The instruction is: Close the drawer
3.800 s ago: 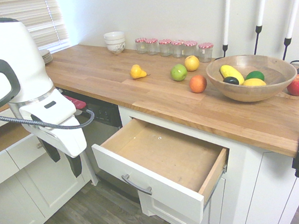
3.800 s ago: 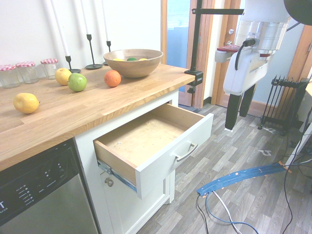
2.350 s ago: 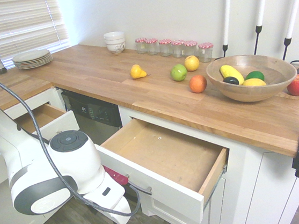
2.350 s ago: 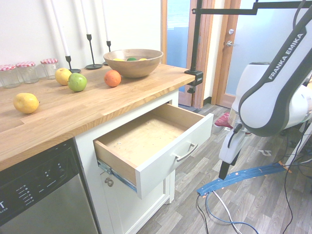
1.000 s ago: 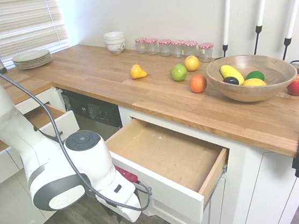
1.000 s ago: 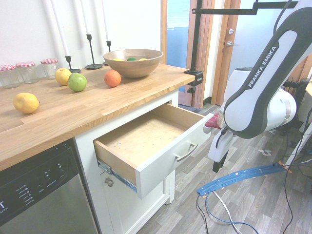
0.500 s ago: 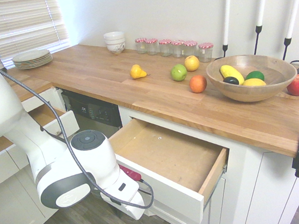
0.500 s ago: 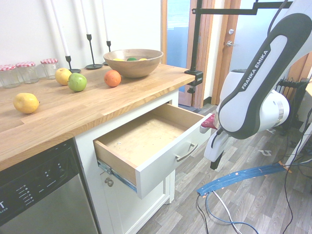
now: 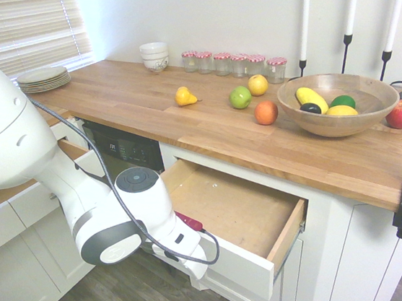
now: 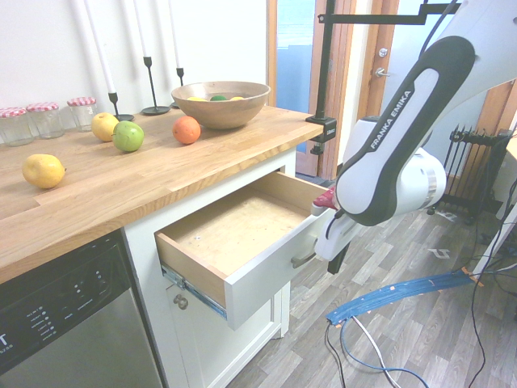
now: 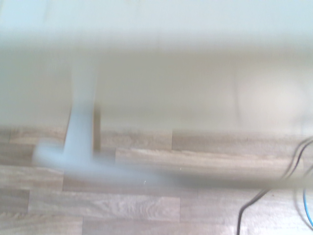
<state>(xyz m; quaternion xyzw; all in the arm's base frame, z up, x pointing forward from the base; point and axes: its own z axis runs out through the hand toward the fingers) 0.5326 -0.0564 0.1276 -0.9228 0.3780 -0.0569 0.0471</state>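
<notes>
The drawer (image 10: 242, 242) hangs partly pulled out of the white cabinet under the wooden countertop (image 9: 205, 121), to the right of the dishwasher (image 10: 65, 323) in the second exterior view. Its tan wooden box is empty, so it should be light and run easily on its side rails; the box and flat white front panel look stiff and sturdy, nothing fragile. A slim curved silver handle (image 10: 303, 259) sits on the front, but closing needs no grasp: a flat push against the panel, near its middle so the drawer does not skew on the rails, seems the safest contact. The gripper (image 10: 335, 259) points down with its fingers clenched together and nothing between them. It hangs at the drawer's near face, right beside the handle, the hand covering much of the panel in the first exterior view; whether it already touches the front cannot be told. The blurred wrist view shows only pale panel, handle, plank floor (image 11: 146, 205) and some cables.
</notes>
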